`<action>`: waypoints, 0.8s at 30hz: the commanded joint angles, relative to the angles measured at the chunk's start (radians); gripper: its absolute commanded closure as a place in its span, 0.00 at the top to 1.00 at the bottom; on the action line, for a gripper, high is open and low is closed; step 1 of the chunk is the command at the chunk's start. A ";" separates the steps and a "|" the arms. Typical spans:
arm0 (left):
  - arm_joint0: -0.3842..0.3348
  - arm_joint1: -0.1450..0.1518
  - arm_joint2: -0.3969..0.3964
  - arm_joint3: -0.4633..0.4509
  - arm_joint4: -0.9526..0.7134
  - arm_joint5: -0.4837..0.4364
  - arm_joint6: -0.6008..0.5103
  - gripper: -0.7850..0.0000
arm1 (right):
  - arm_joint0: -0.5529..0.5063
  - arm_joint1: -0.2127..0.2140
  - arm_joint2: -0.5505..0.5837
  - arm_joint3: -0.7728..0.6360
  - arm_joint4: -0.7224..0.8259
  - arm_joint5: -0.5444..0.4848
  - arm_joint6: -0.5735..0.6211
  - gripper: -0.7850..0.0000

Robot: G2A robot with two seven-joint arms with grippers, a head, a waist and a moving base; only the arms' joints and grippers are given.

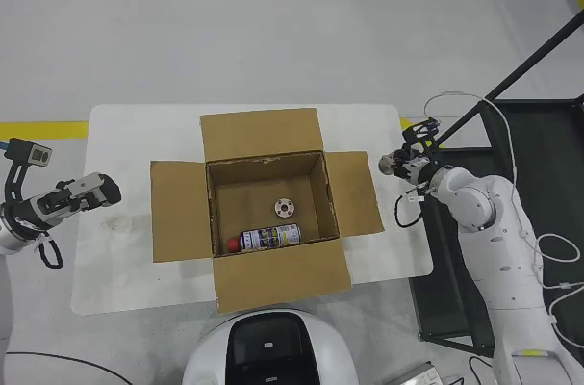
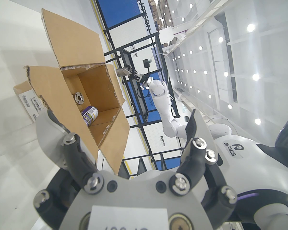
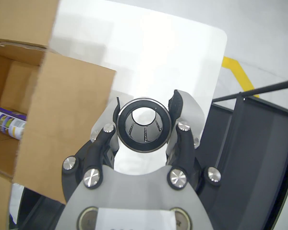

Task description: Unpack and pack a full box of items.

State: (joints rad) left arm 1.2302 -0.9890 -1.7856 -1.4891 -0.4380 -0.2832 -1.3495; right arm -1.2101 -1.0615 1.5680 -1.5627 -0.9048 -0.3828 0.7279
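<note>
An open cardboard box stands in the middle of the white table, all flaps spread. Inside lie a spray can on its side and a small round metal flange. My right gripper hovers beyond the box's right flap, over the table's right edge, shut on a hollow metal cylinder with a black rim. My left gripper stands open and empty over the table's left side, apart from the box. From the left wrist view the can and flange show inside the box.
A black metal rack stands off the table's right side, close under the right arm. Yellow floor tape runs behind the table on the left. Bare table surface lies left of the box and behind it.
</note>
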 commanded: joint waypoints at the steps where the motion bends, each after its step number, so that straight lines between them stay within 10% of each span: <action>1: 0.000 0.000 0.000 0.000 0.000 0.000 0.000 1.00 | 0.004 -0.002 -0.024 -0.053 0.013 0.001 0.006 0.00; 24: 0.000 0.000 0.000 0.000 0.000 0.000 0.000 1.00 | 0.110 -0.049 -0.401 -0.081 0.064 0.037 0.008 0.00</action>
State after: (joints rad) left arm 1.2302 -0.9890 -1.7856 -1.4891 -0.4380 -0.2832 -1.3495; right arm -1.0996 -1.1107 1.1656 -1.6434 -0.8412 -0.3457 0.7347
